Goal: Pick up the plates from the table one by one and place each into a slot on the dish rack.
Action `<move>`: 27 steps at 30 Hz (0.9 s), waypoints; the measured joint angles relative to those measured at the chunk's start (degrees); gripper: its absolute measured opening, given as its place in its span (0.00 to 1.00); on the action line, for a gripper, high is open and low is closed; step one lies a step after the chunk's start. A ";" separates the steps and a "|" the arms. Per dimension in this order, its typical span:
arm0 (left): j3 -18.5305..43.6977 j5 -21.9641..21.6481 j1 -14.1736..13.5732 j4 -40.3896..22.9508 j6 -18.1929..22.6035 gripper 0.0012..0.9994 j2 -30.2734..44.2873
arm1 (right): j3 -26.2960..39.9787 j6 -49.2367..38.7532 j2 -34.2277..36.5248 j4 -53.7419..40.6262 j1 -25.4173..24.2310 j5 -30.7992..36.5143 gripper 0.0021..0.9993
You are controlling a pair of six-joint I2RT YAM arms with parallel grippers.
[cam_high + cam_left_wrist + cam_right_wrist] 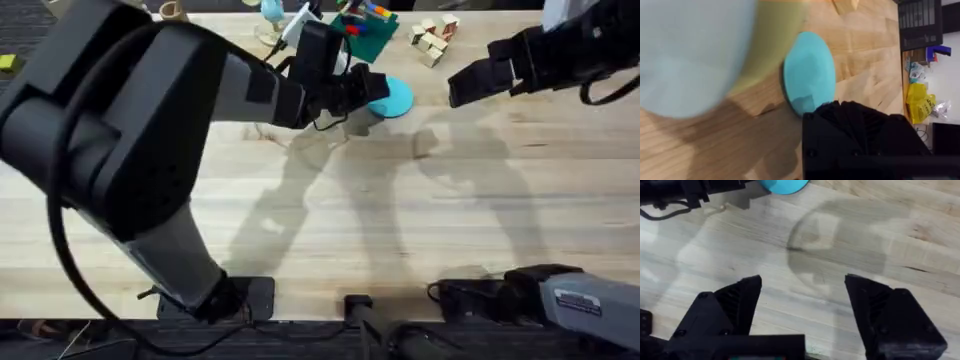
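Observation:
A sky blue plate [400, 98] lies flat on the table [420, 220] at the far middle. My left gripper [372, 88] reaches across and sits at its near-left rim. In the left wrist view the blue plate [810, 70] lies just beyond that gripper, and a large blurred pale shape with a yellowish edge [700, 50] sits very close to the camera; I cannot tell what it is. My right gripper [458, 88] hovers to the right of the plate, open, with nothing between its fingers [735, 300]; the blue plate [785, 185] shows far off. The dish rack is out of view.
A green tray of colourful blocks [365, 30] stands behind the blue plate. Loose wooden blocks [435, 40] lie at the far right. The left arm's bulk [130, 130] covers the left part of the table. Bare wood stretches across the middle and front.

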 joint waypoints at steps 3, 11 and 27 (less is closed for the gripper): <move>0.00 -0.06 0.14 -0.02 -0.15 0.04 0.44 | 0.00 0.02 0.02 0.00 0.00 0.00 1.00; 0.00 0.01 0.91 0.70 -0.22 0.04 1.25 | 0.00 0.02 0.02 0.00 0.00 0.00 1.00; 0.00 0.23 1.17 2.41 -1.15 0.04 4.14 | -0.02 0.02 0.00 0.00 0.00 0.02 1.00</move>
